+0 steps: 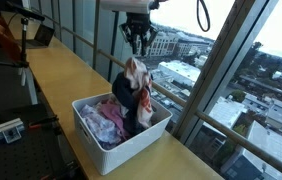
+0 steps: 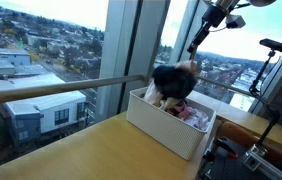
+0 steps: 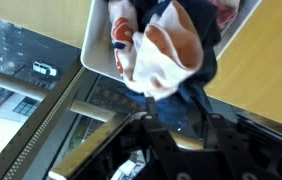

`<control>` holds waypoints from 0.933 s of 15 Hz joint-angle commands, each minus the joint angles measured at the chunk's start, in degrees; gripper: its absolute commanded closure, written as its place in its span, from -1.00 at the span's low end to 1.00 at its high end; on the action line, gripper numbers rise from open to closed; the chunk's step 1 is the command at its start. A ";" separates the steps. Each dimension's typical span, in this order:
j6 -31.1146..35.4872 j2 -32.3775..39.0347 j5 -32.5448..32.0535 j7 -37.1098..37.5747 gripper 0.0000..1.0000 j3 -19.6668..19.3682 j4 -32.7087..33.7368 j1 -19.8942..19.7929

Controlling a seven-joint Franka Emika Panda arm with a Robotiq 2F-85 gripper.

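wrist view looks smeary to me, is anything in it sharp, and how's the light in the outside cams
Wrist view: nothing is sharp; the bundle of clothes and the gripper are both soft, the gripper dark. In both exterior views window daylight blows out the sky; in an exterior view the white bin reads clearly but the clothes above it are a dark backlit blob.

I had both exterior cameras at mid-range, facing white bin [image 1: 91, 135] on wooden counter [image 1: 56, 70] from opposite ends, windows [image 2: 41, 50] alongside. Wrist camera looked down, close, onto clothes [image 3: 166, 50]; all three views shared bin.
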 commanded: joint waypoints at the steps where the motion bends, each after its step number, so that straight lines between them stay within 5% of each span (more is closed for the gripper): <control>1: 1.26 -2.26 0.64 -1.01 -0.39 -0.11 -2.88 -0.40; 5: 0.98 -4.35 0.58 -1.12 -0.97 -0.24 -4.89 -0.29; 14: 0.25 -4.72 -0.10 0.10 -1.00 -0.38 -5.77 0.13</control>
